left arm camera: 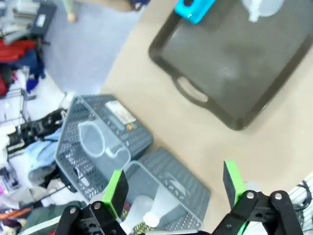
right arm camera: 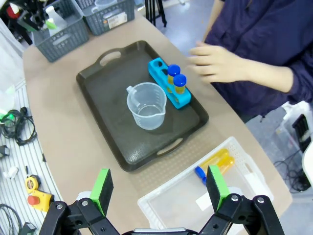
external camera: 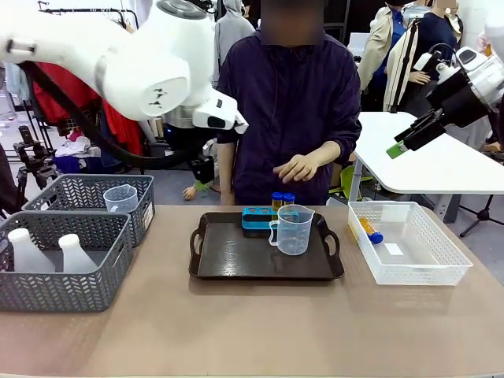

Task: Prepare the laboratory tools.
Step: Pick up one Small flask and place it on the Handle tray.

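A clear measuring beaker (external camera: 293,229) (right arm camera: 145,105) stands on the dark tray (external camera: 236,260). Behind it is the small blue rack (external camera: 257,217) (right arm camera: 166,85) holding two blue-capped amber tubes (external camera: 283,199) (right arm camera: 177,77). Another such tube (external camera: 370,230) (right arm camera: 215,164) lies in the white basket (external camera: 425,264). A second beaker (external camera: 120,197) (left arm camera: 93,142) sits in the far grey basket. Two white flasks (external camera: 47,252) stand in the near grey basket; the left wrist view shows both flasks (left arm camera: 146,213). My left gripper (left arm camera: 173,188) hangs open high above the grey baskets. My right gripper (right arm camera: 159,188) (external camera: 400,146) is open, high over the white basket.
A person stands across the table, one hand (external camera: 298,167) (right arm camera: 215,61) hovering just above the rack. The near grey basket (external camera: 71,291) and the far grey basket (external camera: 87,185) stand at the table's left. A second white table (external camera: 441,161) is behind on the right.
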